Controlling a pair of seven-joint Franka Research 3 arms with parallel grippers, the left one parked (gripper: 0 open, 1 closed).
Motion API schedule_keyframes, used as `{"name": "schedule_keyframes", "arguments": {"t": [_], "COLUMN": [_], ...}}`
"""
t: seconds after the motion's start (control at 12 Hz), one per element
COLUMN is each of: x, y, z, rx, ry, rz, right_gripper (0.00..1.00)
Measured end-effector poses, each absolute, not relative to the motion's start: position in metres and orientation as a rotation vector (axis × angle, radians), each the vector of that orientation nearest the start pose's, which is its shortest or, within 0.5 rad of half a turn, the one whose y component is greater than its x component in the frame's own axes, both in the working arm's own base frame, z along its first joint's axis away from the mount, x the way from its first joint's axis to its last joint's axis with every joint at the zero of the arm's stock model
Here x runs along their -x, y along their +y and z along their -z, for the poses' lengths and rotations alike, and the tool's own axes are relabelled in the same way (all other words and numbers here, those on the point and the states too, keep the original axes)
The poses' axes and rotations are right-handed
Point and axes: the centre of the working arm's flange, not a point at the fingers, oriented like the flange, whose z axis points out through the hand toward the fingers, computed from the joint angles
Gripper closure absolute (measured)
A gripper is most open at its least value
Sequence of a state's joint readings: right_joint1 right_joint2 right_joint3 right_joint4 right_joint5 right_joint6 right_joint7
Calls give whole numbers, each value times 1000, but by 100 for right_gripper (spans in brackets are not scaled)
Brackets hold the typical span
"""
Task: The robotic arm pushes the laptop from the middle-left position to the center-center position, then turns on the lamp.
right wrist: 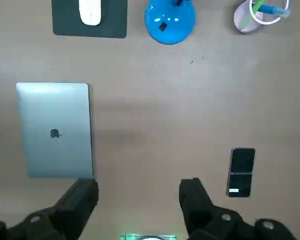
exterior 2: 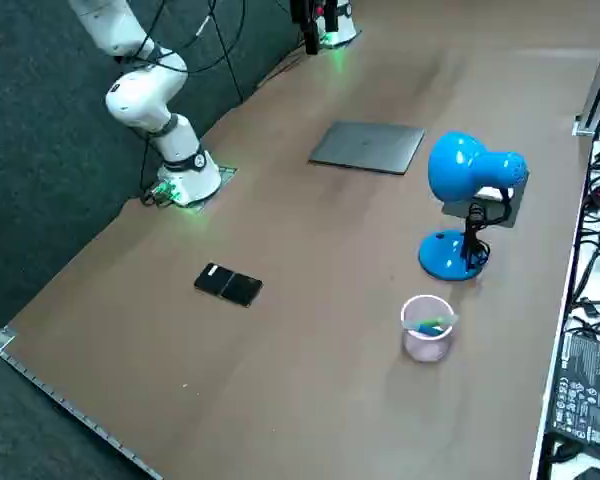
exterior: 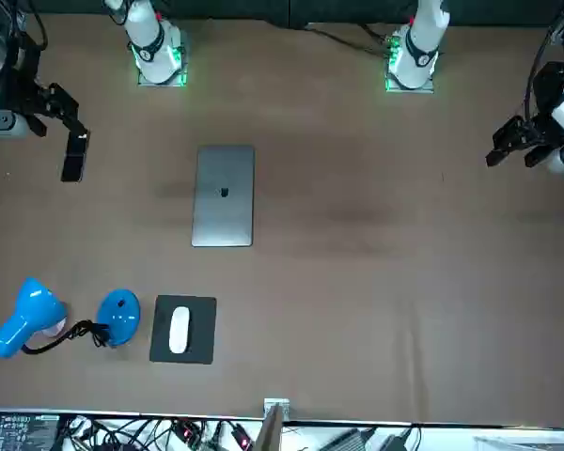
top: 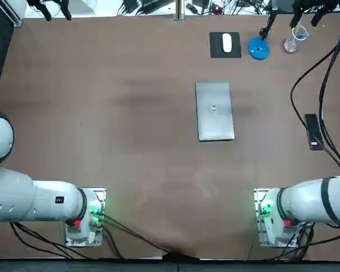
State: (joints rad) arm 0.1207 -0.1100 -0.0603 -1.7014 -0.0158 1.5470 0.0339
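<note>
The closed silver laptop (top: 215,110) (exterior: 224,194) (exterior 2: 368,147) (right wrist: 54,131) lies flat on the brown table (top: 130,141), a little to the robot's right of the middle. The blue desk lamp (exterior: 23,317) (exterior 2: 468,172) stands on its round base (top: 258,49) (right wrist: 170,20) at the far right, and no glow shows from it. My right gripper (right wrist: 137,189) (exterior: 68,113) hangs high over the table's right side, near the arm's base. It is open with nothing between its fingers, and is well clear of both laptop and lamp.
A black mouse pad (top: 225,45) (exterior: 183,329) with a white mouse (right wrist: 90,11) lies beside the lamp base. A pink cup (top: 292,42) (exterior 2: 426,327) stands further right. A black phone (top: 313,131) (exterior 2: 228,285) (right wrist: 241,171) lies near the right edge. Cables hang from the right arm.
</note>
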Motion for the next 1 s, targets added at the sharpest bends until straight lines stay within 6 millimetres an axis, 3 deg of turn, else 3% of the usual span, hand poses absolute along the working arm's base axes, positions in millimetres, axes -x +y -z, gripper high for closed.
{"name": "schedule_keyframes", "arguments": {"t": [0.67,1.0], "x": [-517,-522], "y": [29,48], "z": [-617,-607], "rx": [3152,3142], "ry": [-43,156], "rz": [-78,-95], "right_gripper": [0,0]}}
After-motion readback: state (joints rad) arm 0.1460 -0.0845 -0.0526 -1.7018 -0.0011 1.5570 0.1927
